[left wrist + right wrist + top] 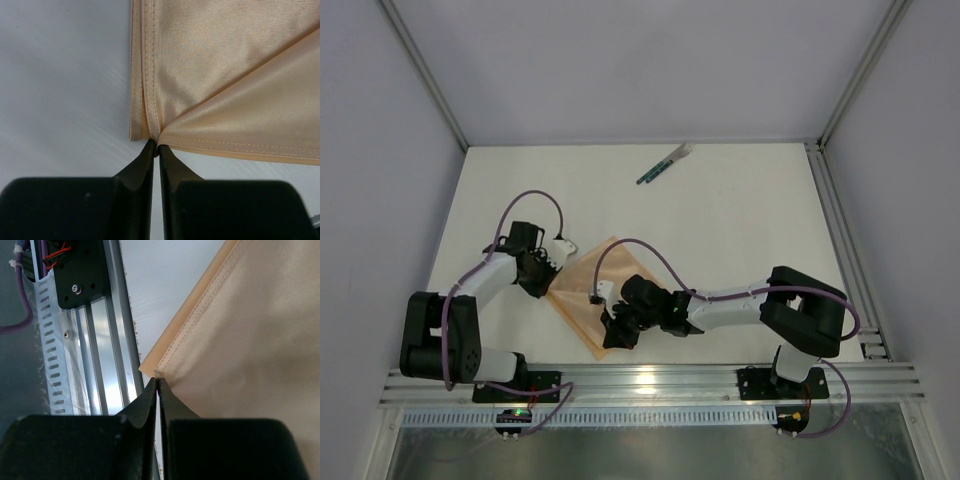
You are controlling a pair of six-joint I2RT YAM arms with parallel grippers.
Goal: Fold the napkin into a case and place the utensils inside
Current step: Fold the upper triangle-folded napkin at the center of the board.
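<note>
One white tabletop [740, 230] carried everything. Near its front edge, between the two arms, lay the napkin [575, 300], folded over so that a diagonal edge ran across its top layer. The left end effector [156, 146] was closed to a sliver on a napkin corner where two hems met. The right end effector [157, 380] was pinched tight on the upper layer's near corner, beside the rail [95, 340]. The utensils [665, 163] lay together well apart, near the far edge.
</note>
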